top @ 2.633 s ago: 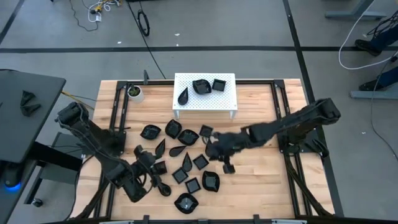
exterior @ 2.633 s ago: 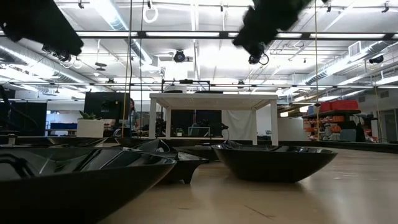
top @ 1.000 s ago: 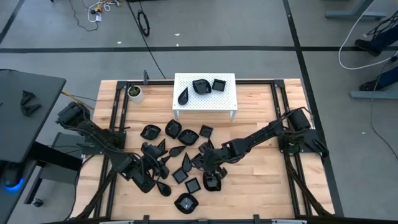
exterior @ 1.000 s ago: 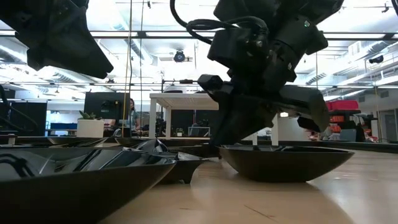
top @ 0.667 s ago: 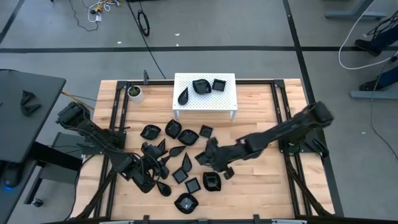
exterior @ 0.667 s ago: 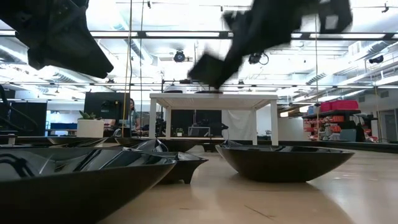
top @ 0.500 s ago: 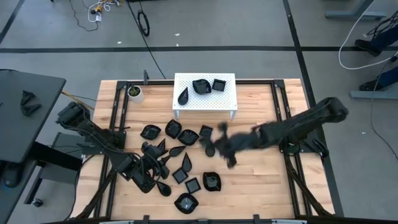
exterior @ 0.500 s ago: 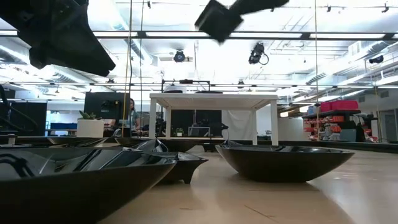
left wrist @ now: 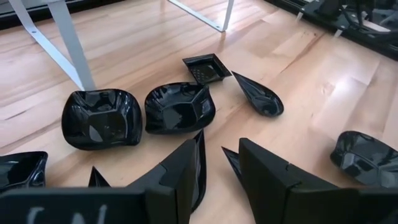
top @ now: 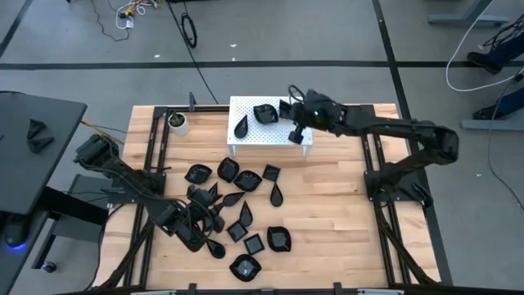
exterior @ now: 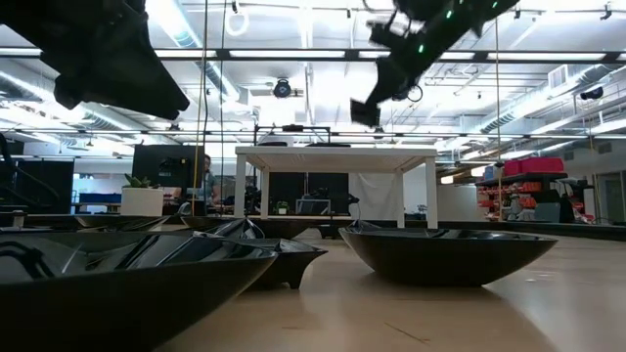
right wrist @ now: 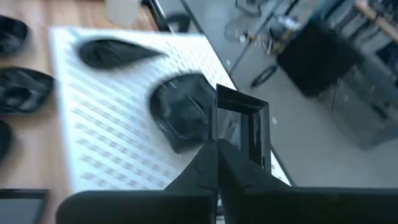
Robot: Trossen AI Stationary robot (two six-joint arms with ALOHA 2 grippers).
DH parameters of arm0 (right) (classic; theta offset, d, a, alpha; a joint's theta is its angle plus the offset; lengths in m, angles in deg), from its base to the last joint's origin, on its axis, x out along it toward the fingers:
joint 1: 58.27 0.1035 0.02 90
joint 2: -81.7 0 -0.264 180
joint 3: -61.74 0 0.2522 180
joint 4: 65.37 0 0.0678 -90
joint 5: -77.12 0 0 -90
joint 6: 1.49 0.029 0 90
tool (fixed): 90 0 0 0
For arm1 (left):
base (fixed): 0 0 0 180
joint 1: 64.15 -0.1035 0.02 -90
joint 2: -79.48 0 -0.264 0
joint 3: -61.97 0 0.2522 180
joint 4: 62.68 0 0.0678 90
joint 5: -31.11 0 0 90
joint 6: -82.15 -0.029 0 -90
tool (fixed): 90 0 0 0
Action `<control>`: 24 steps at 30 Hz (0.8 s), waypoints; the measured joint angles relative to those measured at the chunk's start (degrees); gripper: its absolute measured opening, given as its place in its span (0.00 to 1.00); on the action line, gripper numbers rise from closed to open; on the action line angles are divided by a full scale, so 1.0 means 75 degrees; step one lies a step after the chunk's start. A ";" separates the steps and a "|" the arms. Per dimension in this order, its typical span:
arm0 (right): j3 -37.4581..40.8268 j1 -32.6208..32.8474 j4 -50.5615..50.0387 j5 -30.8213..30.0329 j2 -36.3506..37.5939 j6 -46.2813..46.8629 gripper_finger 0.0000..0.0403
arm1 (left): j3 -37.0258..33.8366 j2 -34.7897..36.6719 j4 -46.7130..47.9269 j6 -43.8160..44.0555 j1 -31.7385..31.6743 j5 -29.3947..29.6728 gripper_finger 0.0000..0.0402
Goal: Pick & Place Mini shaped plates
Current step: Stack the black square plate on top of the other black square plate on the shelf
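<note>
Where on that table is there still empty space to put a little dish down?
Bare wood lies between the black dishes and the right rail, and in front of the white cup. The white stand has room near its front middle. The table middle and front left, by the left gripper, is crowded.

The table [top: 336, 213] is pale planked wood with a smooth, faintly shiny finish. The plates [left wrist: 180, 106] are glossy black, mirroring the lights. The stand [top: 246, 111] has a white matt perforated top on thin white legs. The left claw [left wrist: 214, 180] looks matt black plastic.
</note>
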 joint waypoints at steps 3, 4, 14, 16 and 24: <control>0.0000 -0.0316 0.0076 0.0294 -0.0373 -0.0003 0.01 | 0.0000 0.0000 -0.0003 -0.0128 -0.0080 -0.0003 0.32; 0.0000 -0.0370 0.0099 0.0330 -0.0481 -0.0002 0.01 | 0.0000 0.0000 -0.0006 -0.0158 -0.0104 -0.0003 0.32; 0.0003 -0.0519 -0.0053 0.0076 -0.0817 0.0132 0.01 | 0.0000 0.0000 -0.0006 -0.0181 -0.0179 -0.0053 0.32; 0.0003 -0.0515 -0.0194 -0.0036 -0.0801 0.0179 0.01 | 0.0000 0.0000 -0.0004 -0.0181 -0.0176 -0.0067 0.32; 0.0003 -0.0518 -0.0575 -0.0066 -0.0797 -0.0030 0.01 | 0.0000 0.0000 -0.0003 -0.0198 -0.0179 -0.0069 0.32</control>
